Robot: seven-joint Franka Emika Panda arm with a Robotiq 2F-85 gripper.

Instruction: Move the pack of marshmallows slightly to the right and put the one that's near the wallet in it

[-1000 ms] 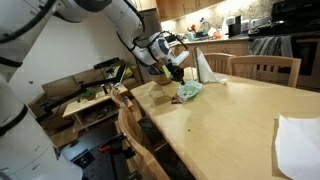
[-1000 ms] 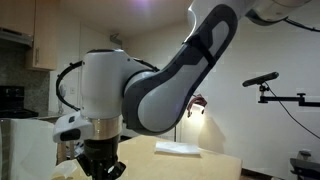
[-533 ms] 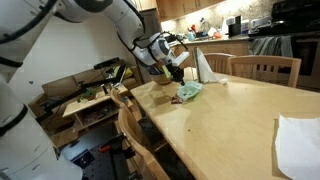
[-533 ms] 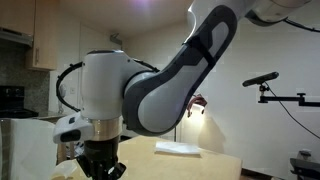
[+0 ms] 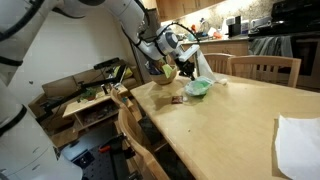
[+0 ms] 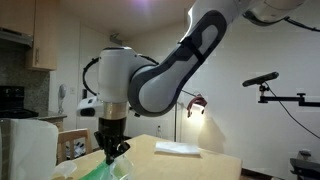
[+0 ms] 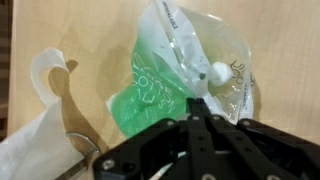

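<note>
A robot arm's pincer [image 7: 197,108] is pinched together on the clear plastic of the pack of marshmallows [image 7: 165,85], a green bag hanging over the wooden tabletop [image 5: 235,118]. A white napkin [image 7: 40,135] lies just beside the bag. In an exterior view the small dark wallet [image 5: 177,99] sits near it.

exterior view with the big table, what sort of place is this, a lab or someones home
Most likely a home kitchen and dining area: a wooden dining table with wooden chairs beside it, and kitchen cabinets over a cluttered counter behind.
</note>
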